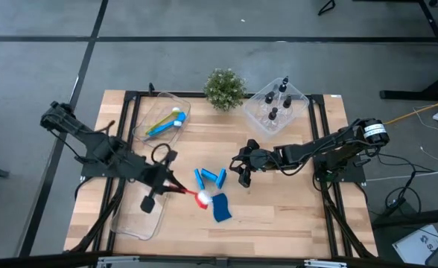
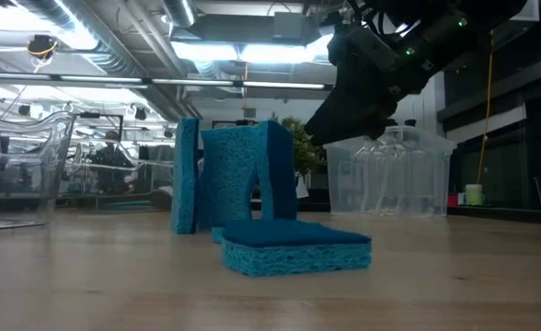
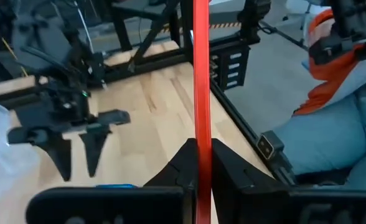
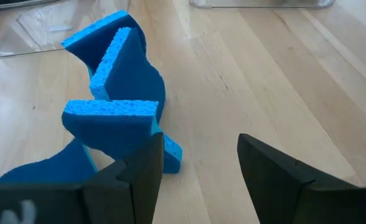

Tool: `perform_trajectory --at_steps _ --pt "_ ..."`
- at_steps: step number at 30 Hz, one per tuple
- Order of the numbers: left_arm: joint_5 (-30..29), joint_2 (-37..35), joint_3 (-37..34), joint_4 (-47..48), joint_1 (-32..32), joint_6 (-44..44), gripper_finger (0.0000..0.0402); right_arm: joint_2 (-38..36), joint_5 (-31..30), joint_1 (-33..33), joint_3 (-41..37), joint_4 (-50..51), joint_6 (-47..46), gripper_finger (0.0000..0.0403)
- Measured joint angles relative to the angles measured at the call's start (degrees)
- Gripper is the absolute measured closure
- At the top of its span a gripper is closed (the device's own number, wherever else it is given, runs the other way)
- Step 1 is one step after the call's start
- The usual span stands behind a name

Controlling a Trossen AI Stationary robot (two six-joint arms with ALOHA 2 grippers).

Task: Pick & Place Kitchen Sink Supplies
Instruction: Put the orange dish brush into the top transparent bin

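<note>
Table seen from above, left to right: your left gripper [image 1: 170,187] hangs beside a clear bin [image 1: 139,219] at the near left corner, fingers pressed tight on a red brush [image 1: 190,193] whose pale head reaches toward the sponges. A second bin [image 1: 162,119] behind it holds blue and yellow-green brushes [image 1: 164,123]. At centre, three blue sponge pieces [image 1: 211,178] stand on edge, with a fourth sponge [image 1: 221,209] lying flat nearer you. A small plant [image 1: 225,87] sits at the far edge. Your right gripper [image 1: 244,171] hovers just right of the upright sponges, fingers spread and holding nothing. The far right bin [image 1: 275,106] holds black-capped bottles [image 1: 273,115].
</note>
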State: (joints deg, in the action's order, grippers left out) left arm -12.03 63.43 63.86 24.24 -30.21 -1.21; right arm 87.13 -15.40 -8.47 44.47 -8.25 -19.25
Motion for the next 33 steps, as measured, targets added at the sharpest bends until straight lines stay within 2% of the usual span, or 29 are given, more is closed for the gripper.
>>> perform_trajectory --at_steps 8,18,24,33 --pt "5.7 -3.6 0.0 0.9 7.1 5.1 0.0385 0.0 0.0 0.0 0.0 0.0 0.0 0.0199" --pt "7.2 -7.4 0.0 5.5 20.7 7.4 0.0385 0.0 0.0 0.0 0.0 0.0 0.0 0.0199" --pt "5.6 -8.1 0.0 8.2 29.2 8.0 0.0385 0.0 0.0 0.0 0.0 0.0 0.0 0.0199" --pt "-1.8 -8.1 0.0 16.0 39.2 5.7 0.0384 0.0 0.0 0.0 0.0 0.0 0.2 0.0199"
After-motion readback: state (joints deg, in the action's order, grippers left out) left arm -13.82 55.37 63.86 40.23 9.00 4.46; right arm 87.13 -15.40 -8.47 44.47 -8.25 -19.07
